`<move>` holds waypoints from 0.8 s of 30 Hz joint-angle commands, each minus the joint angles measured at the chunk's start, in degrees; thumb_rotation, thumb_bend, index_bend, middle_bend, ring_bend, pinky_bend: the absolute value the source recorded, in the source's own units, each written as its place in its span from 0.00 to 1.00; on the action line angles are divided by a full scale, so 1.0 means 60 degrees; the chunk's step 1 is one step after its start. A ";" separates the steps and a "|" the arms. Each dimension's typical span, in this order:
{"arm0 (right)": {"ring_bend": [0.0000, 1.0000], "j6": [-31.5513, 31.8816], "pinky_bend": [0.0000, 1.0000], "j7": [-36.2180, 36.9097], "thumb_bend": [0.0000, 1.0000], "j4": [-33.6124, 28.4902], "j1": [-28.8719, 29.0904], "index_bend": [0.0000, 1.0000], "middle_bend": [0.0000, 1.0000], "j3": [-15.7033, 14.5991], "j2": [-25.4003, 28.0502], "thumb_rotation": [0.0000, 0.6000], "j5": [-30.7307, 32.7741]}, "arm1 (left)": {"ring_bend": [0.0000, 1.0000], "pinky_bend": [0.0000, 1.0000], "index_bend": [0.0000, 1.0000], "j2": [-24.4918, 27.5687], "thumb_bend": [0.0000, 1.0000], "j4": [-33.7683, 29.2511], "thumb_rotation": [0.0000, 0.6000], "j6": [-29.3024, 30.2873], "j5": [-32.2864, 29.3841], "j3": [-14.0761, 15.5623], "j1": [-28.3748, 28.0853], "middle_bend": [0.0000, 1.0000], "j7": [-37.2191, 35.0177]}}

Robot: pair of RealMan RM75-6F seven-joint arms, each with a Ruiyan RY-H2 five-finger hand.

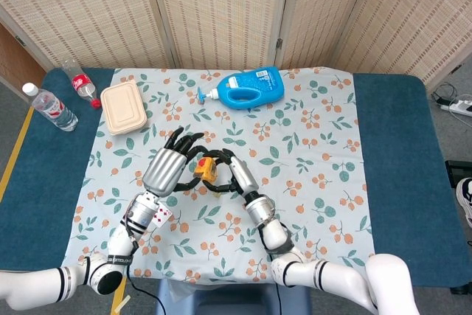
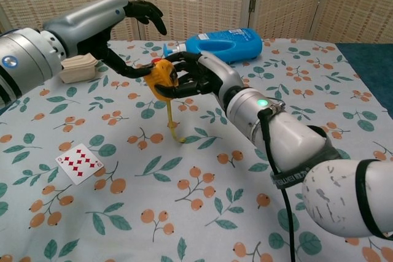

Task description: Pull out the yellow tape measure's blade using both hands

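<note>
A: Starting at the left, what is sitting there?

B: Two bottles [image 1: 59, 101] are on the blue table [image 1: 391, 175] edge, and a beige lunch box [image 1: 122, 108] is lying on the floral cloth [image 1: 310, 145]. A playing card [image 2: 80, 163] is lying face up nearer the robot.

A: And the left hand?

B: The left hand [image 2: 132, 35] is hovering just beside the yellow tape measure [image 2: 161, 77]. Its thumb is reaching toward the case while the other fingers are arching above, curled but apart. I cannot tell whether the thumb is actually touching the case.

A: Where is the tape measure itself?

B: It is being held off the cloth, near the middle, in the right hand [image 2: 193, 78], whose fingers are wrapping around the case. A short length of blade [image 2: 172, 124] is hanging down, its tip touching or nearly touching the cloth.

A: What is worrying you?

B: The left hand is sitting up by the case, not down at the hanging tip. If it is pinching high, the blade may be slipping or kinking. A sideways tug could also be twisting the case out of the right hand's grasp. The blue detergent bottle [image 1: 251, 88] is lying well behind, out of the way.
</note>
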 commanded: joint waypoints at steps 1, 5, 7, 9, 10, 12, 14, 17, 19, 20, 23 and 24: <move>0.36 -0.0015 0.00 -0.0013 0.36 0.0022 0.0013 0.65 0.54 0.0018 -0.0019 1.00 0.0019 | 0.20 0.02 0.35 -0.0002 0.57 0.0027 1.00 0.0005 0.0026 0.0024 0.0001 0.16 -0.0018; 0.36 -0.0073 0.00 -0.0023 0.36 0.0036 0.0029 0.65 0.54 0.0049 -0.0020 1.00 0.0064 | 0.20 0.02 0.38 -0.0042 0.59 0.0113 1.00 0.0043 0.0091 0.0056 0.0008 0.17 -0.0115; 0.36 -0.0091 0.00 -0.0021 0.36 0.0037 0.0038 0.65 0.54 0.0069 -0.0021 1.00 0.0079 | 0.21 0.03 0.40 -0.0065 0.60 0.0161 1.00 0.0037 0.0115 0.0076 0.0003 0.18 -0.0149; 0.36 -0.0107 0.00 -0.0008 0.36 0.0048 0.0046 0.65 0.54 0.0084 -0.0029 1.00 0.0091 | 0.21 0.03 0.40 -0.0089 0.60 0.0210 1.00 0.0028 0.0127 0.0092 -0.0001 0.18 -0.0188; 0.36 -0.0115 0.00 -0.0012 0.36 0.0058 0.0051 0.65 0.54 0.0087 -0.0030 1.00 0.0092 | 0.21 0.03 0.41 -0.0100 0.60 0.0230 1.00 0.0026 0.0132 0.0097 -0.0003 0.18 -0.0200; 0.36 -0.0125 0.00 -0.0010 0.36 0.0079 0.0061 0.65 0.54 0.0100 -0.0039 1.00 0.0100 | 0.21 0.03 0.41 -0.0126 0.61 0.0269 1.00 0.0026 0.0145 0.0110 -0.0006 0.18 -0.0227; 0.36 -0.0130 0.00 0.0006 0.36 0.0093 0.0067 0.65 0.54 0.0115 -0.0048 1.00 0.0105 | 0.21 0.03 0.42 -0.0141 0.61 0.0304 1.00 0.0005 0.0149 0.0128 -0.0014 0.18 -0.0219; 0.36 -0.0143 0.00 0.0018 0.36 0.0113 0.0077 0.65 0.54 0.0124 -0.0049 1.00 0.0103 | 0.22 0.04 0.48 -0.0166 0.61 0.0365 1.00 0.0018 0.0204 0.0139 -0.0029 0.19 -0.0242; 0.36 -0.0146 0.00 0.0036 0.36 0.0119 0.0072 0.65 0.54 0.0133 -0.0039 1.00 0.0105 | 0.22 0.05 0.53 -0.0172 0.61 0.0406 1.00 0.0049 0.0238 0.0143 -0.0027 0.20 -0.0243; 0.36 -0.0142 0.00 0.0045 0.36 0.0121 0.0072 0.65 0.54 0.0149 -0.0035 1.00 0.0110 | 0.23 0.05 0.55 -0.0171 0.61 0.0423 1.00 0.0059 0.0248 0.0139 -0.0028 0.21 -0.0241; 0.36 -0.0139 0.00 0.0062 0.36 0.0100 0.0062 0.65 0.54 0.0162 -0.0002 1.00 0.0109 | 0.24 0.05 0.59 -0.0183 0.61 0.0491 1.00 0.0110 0.0292 0.0133 -0.0023 0.22 -0.0263; 0.36 -0.0141 0.00 0.0071 0.36 0.0086 0.0057 0.65 0.54 0.0167 0.0009 1.00 0.0112 | 0.24 0.05 0.60 -0.0189 0.62 0.0517 1.00 0.0139 0.0317 0.0133 -0.0018 0.23 -0.0280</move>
